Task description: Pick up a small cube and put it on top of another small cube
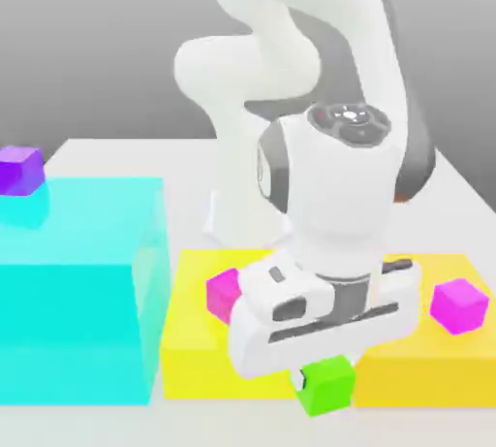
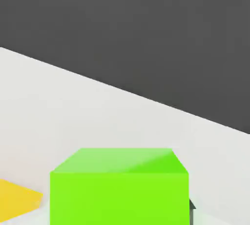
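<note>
Lime-green small cube [image 1: 327, 383] sits clamped in your gripper [image 1: 325, 369] near the worktop's front edge. You've yet to carry it onto the deep magenta-pink small cube [image 1: 223, 292].

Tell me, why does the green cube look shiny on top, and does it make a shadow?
In the hand view, the green cube has a paler streak across its top, where light catches it, and its front is darker. In the exterior view, the gripper covers the cube's top, and I can't make out a clear shadow under the cube on the pale table.
</note>
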Robot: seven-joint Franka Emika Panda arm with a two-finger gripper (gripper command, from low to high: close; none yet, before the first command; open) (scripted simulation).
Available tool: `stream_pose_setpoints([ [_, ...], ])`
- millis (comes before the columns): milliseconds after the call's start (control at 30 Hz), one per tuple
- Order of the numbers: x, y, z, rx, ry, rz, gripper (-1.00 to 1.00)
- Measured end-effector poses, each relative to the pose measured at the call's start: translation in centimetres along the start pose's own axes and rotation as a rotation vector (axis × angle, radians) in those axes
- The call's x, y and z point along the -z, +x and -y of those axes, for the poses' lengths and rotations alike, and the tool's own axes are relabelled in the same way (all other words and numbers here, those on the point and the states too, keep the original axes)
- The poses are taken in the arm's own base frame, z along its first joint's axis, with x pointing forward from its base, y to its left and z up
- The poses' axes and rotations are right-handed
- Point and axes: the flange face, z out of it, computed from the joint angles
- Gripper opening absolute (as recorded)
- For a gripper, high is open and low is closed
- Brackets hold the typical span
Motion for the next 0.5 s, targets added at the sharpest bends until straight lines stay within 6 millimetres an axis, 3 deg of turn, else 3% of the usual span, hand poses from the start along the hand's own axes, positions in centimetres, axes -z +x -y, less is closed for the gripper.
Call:
stream_pose_setpoints([
  [267, 5.5, -2.7, -7.1, -0.112, -0.001, 0.000, -1.00],
  [500, 8.2, -6.5, -12.5, -0.202, 0.013, 0.011, -1.00],
])
